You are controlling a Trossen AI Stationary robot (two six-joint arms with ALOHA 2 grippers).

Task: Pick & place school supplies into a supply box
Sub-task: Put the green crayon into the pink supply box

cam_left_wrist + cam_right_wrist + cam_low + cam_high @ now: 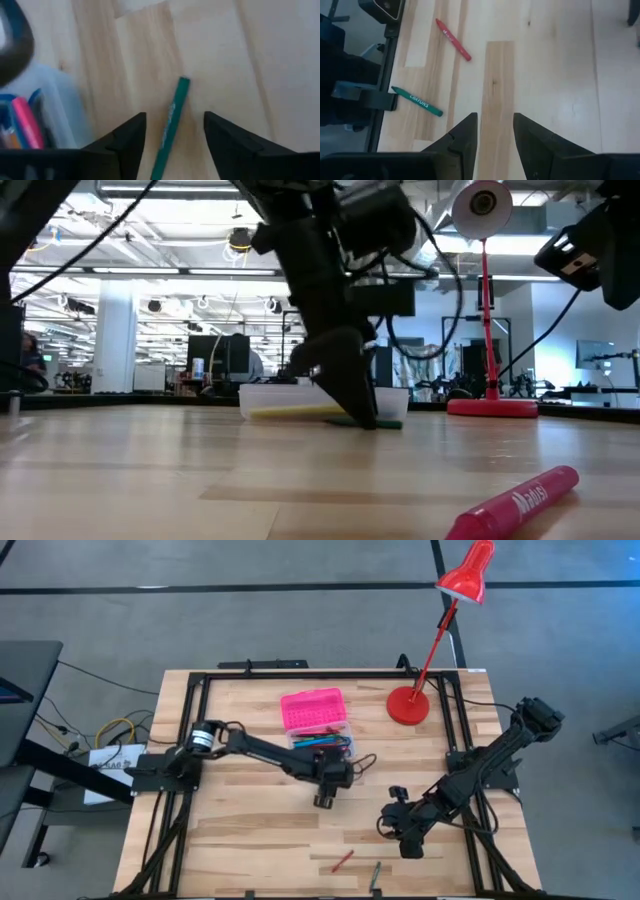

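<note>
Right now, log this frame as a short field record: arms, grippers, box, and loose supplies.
left gripper: open, fingers either side of a green pen lying on the table, beside the box
right gripper: open, holding nothing, over bare wood
supply box: pink lid raised, pens inside
loose supplies: red crayon and green crayon near the table's front edge
red desk lamp: back right

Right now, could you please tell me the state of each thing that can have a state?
supply box: open, pink lid up, pens inside
left gripper: open, green pen lying between its fingers
right gripper: open, empty, above bare wood
red crayon: loose on table
green crayon: loose on table
red lamp: upright
</note>
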